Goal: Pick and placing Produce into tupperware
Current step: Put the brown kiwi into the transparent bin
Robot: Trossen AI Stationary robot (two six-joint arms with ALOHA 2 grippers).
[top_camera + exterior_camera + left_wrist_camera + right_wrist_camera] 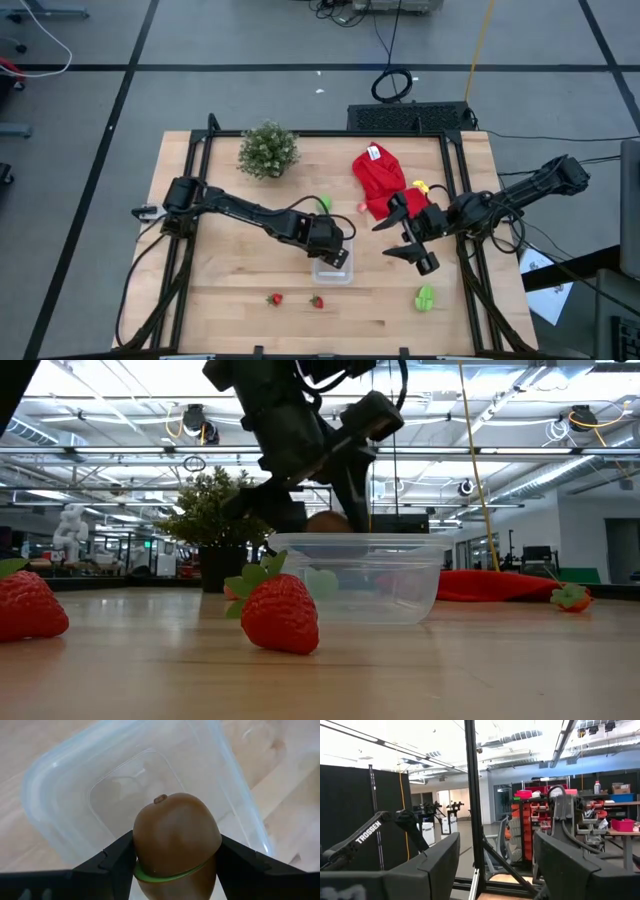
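The brown oval (175,832), with a green band near its back end, sits between the fingers of my left gripper (175,856), just over the open top of the clear tupperware (65,770). In the low view the oval (328,520) shows right above the tub's rim (355,541). Two red strawberries (275,298) (317,301) lie on the table near its front edge, and a green piece (425,297) lies to their right. My right gripper (497,870) hangs open and raised at the table's right side (395,238), holding nothing. My left gripper pinches the brown oval by its two opposite sides (142,847), one finger (117,860) on each. The fingers slant down from the table's left. The oval is lifted clear above the inside of the tupperware, its small stem end (160,798) pointing away from the fingers.
A bushy green plant (268,150) stands at the far left, and a red cloth (380,178) lies at the far right with a yellow piece (420,186) beside it. Another green piece (323,203) and a small pink one (361,207) lie behind the tub.
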